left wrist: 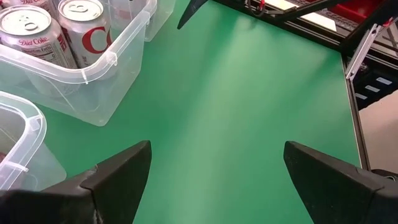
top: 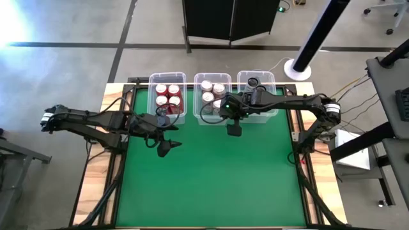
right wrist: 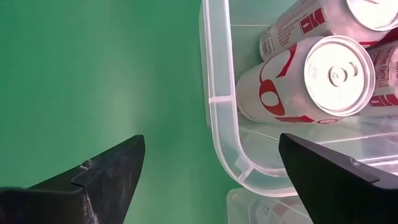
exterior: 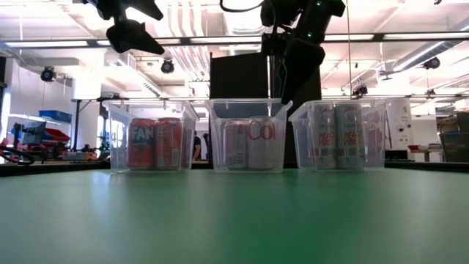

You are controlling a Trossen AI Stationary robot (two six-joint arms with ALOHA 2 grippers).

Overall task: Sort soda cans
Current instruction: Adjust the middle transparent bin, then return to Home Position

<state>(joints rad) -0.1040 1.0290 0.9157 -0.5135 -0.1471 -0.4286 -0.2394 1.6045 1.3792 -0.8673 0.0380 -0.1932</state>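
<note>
Bins (top: 277, 112): 3 clear tubs are lined up at the table's far edge so each kind stays separate
Soda cans (top: 168, 96): all are seen inside the bins, none on the green mat (top: 211, 172)
Left gripper (top: 167, 146): spread wide, empty, held above the mat near the red cans' bin
Right gripper (top: 233, 128): spread wide, empty, just in front of the middle bin; silver cans (right wrist: 311, 74) lie beside it

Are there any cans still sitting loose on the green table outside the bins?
No, in the overhead view the green table is bare, and every can sits inside the clear bins at the far edge.
</note>
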